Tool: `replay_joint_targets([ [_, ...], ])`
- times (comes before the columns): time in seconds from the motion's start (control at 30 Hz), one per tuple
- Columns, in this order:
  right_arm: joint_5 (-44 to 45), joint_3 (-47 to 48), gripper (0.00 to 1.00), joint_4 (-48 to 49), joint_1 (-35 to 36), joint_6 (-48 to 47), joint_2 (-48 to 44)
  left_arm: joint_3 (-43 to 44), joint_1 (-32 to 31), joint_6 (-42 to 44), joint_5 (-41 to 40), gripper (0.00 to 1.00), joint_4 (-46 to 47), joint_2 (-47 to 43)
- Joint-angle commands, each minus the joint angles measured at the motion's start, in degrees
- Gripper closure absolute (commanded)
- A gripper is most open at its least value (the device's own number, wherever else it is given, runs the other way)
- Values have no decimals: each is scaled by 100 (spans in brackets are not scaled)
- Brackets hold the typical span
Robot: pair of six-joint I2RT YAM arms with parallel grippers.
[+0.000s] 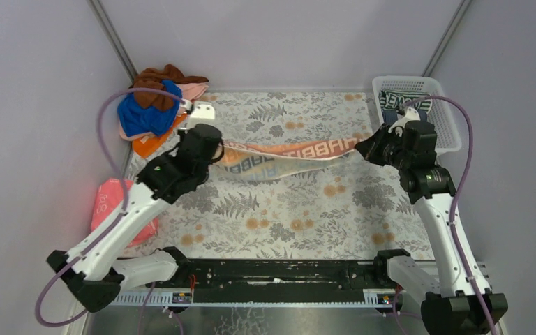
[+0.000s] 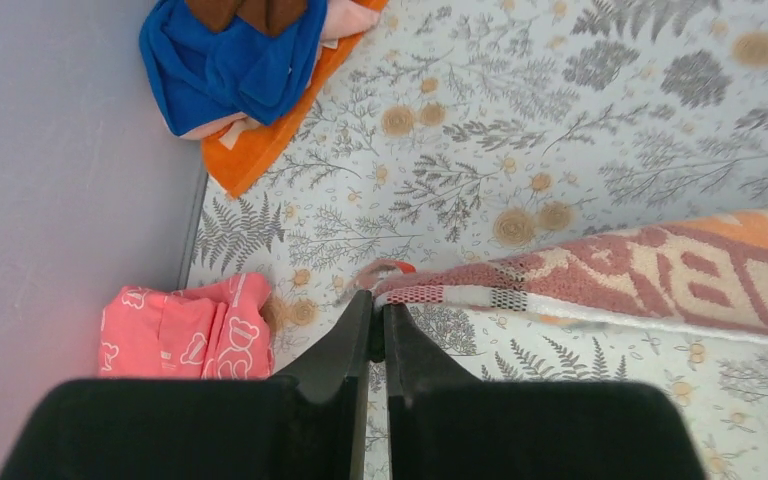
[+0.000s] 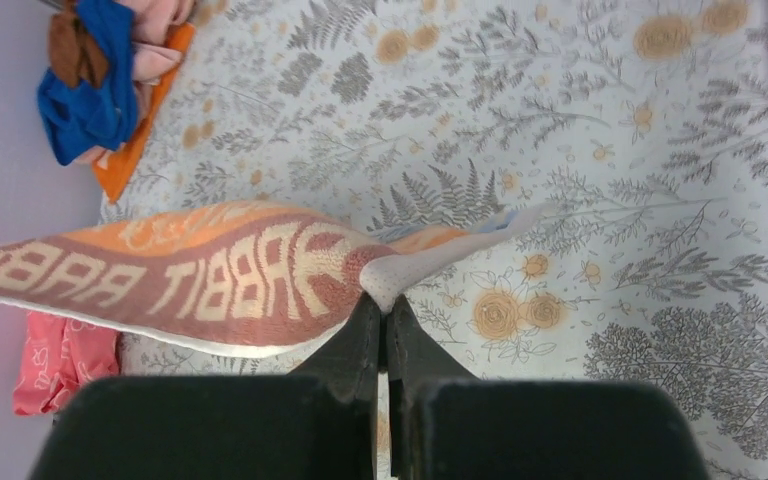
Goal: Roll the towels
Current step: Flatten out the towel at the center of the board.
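I've got the long letter-printed terry towel [image 1: 289, 155], orange, white and blue, strung between both arms. It's lifted off the floral table cover [image 1: 286, 209] and sags a little mid-span.

The left gripper [image 2: 378, 312] sits at the towel's nine o'clock end. Its jaws are pressed together on the netted white corner, and the cloth runs away from the tips toward three o'clock. The right gripper [image 3: 384, 312] has the three o'clock end, its jaws clamped on the pale corner with the lettering trailing off toward nine.

Counting now: one towel in hand. The pile at ten o'clock of the table holds four more:
- one brown towel [image 1: 164, 75]
- one royal blue towel [image 1: 143, 115]
- one pale pink towel [image 1: 194, 91]
- one orange towel [image 1: 150, 144] underneath

One white plastic lattice basket [image 1: 448, 129] sits at two o'clock, with a dark-and-white cloth [image 1: 401, 101] inside that I can't make out. One reddish-pink flat item [image 1: 108, 202] with white print lies at eight o'clock.
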Motion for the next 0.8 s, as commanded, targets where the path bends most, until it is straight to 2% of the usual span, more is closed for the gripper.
replay_joint_targets([
  [0.0, -134, 462, 100, -670, 10, -309, -706, 143, 24, -35, 82, 100, -121, -694],
  [0.23, -158, 471, 100, -1408, 10, -195, -1463, 12, 27, -568, 885, 99, -632, -1611],
  [0.37, -128, 623, 100, -1659, 14, -80, -1270, -180, 25, -687, 1042, 99, -739, -1541],
  [0.47, 25, 603, 100, -1586, 14, -62, -877, -335, 24, -583, 812, 99, -607, -1110],
  [0.6, 203, 251, 100, -885, 14, 52, -162, -516, 173, -336, 498, 99, -160, -22],
  [0.77, 611, -30, 100, 207, -53, 99, 1095, -428, 939, -8, 988, 100, 737, 1494],
])
